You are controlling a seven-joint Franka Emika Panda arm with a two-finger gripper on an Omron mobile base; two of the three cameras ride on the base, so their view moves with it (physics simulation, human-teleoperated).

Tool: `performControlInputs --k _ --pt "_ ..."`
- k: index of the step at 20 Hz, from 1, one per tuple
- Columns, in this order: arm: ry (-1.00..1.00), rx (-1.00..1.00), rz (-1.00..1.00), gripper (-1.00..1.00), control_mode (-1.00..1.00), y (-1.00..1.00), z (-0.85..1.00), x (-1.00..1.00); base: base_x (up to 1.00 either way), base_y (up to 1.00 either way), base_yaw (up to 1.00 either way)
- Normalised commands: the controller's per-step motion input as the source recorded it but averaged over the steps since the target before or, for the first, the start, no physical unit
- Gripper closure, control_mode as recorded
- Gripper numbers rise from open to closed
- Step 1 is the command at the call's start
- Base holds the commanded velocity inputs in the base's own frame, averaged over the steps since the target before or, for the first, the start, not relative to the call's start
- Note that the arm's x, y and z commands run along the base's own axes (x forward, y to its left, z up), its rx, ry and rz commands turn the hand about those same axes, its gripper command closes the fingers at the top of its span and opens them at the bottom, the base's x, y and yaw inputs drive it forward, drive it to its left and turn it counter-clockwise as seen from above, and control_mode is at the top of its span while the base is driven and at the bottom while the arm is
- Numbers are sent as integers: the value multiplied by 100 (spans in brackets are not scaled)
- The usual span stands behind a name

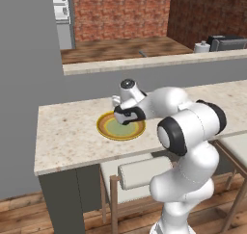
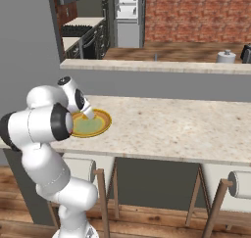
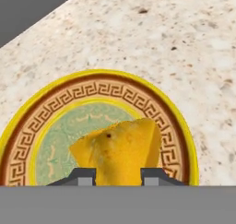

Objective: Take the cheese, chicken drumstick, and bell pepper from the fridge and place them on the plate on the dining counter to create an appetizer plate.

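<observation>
A long beige speckled stone bench (image 1: 67, 132) carries a round shallow plate with a yellow-orange patterned rim and pale green centre (image 3: 41, 121). Above the plate, the white robot arm's two-finger hand (image 3: 117, 174) grips a yellow-orange blocky wedge of cheese (image 3: 120, 149), its dark fingertips (image 3: 83, 176) pressed against either side.

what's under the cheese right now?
The plate, on the counter. The gripper holds the cheese over the plate's green centre. Whether the cheese touches the plate can't be told; the wedge covers the spot beneath it.
</observation>
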Motion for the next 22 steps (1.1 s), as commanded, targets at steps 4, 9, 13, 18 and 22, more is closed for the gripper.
performControlInputs --k 4,9,13,18,22 --pt "0 0 0 100 -100 16 -32 47 0 0 0" --pt "0 0 -1 100 -100 18 -31 41 0 0 0" --pt "0 0 -2 100 -100 13 -28 29 0 0 0" --pt "0 0 -7 -100 -100 8 -17 8 0 0 0" --pt "0 0 -13 -100 -100 0 5 0 0 0 0"
